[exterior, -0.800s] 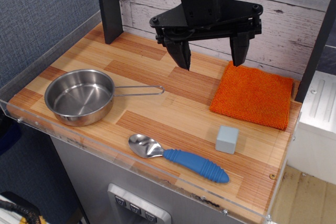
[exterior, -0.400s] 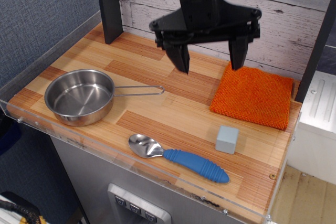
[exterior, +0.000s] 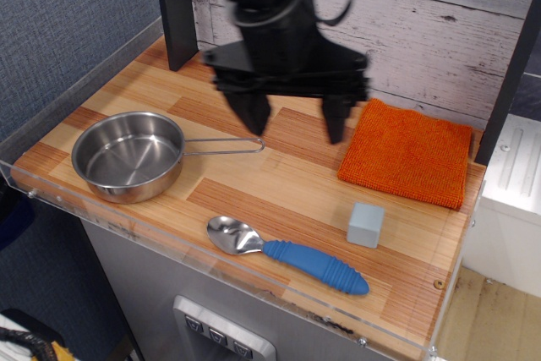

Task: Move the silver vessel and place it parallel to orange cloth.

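Observation:
The silver vessel (exterior: 128, 156), a shallow shiny steel pan, sits at the table's left front, its thin wire loop handle (exterior: 224, 147) pointing right. The orange cloth (exterior: 407, 152) lies flat at the back right. My black gripper (exterior: 294, 127) hangs open and empty above the middle of the table, between pan and cloth. Its left fingertip is just above the end of the pan's handle. It looks motion-blurred.
A silver spoon with a blue handle (exterior: 287, 254) lies near the front edge. A small grey cube (exterior: 365, 225) stands in front of the cloth. A dark post (exterior: 176, 10) rises at the back left. A clear rim (exterior: 211, 266) edges the wooden table.
My gripper has moved left and a little down, from beside the cloth to over the table's middle near the pan's handle. It stays open. The objects have not moved.

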Available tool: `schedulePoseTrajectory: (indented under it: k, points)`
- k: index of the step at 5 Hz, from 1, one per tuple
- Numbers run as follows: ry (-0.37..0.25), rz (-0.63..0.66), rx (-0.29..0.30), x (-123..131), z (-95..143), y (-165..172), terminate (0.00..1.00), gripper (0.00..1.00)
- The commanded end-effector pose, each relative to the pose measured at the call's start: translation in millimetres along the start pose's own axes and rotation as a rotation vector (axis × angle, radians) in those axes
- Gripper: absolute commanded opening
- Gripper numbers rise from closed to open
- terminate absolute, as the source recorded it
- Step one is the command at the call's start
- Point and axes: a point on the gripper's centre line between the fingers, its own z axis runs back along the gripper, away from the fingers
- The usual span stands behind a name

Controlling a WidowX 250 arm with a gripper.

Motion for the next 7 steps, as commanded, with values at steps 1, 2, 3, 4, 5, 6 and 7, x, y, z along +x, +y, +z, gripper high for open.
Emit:
schedulePoseTrajectory:
  k: [1, 2, 3, 4, 5, 6, 7]
  points:
    - [0.102, -0.295, -0.043, -1.0, -4.3, 34.0, 0.00, 1.00]
    - [0.135, -0.382, -0.021, 6.5, -6.2, 50.8, 0.00, 1.00]
    - [0.201, -0.414, -0.014, 3.8, -12.4, 63.5, 0.00, 1.00]
    - [0.248, -0.380, 0.009, -11.4, -23.2, 81.0, 0.00, 1.00]
    - [0.249, -0.370, 0.020, -19.3, -27.9, 89.3, 0.00, 1.00]
    - [0.260, -0.344, 0.068, -30.7, -40.1, 109.9, 0.00, 1.00]
    - [0.270, -0.331, 0.113, -34.9, -52.9, 123.6, 0.00, 1.00]
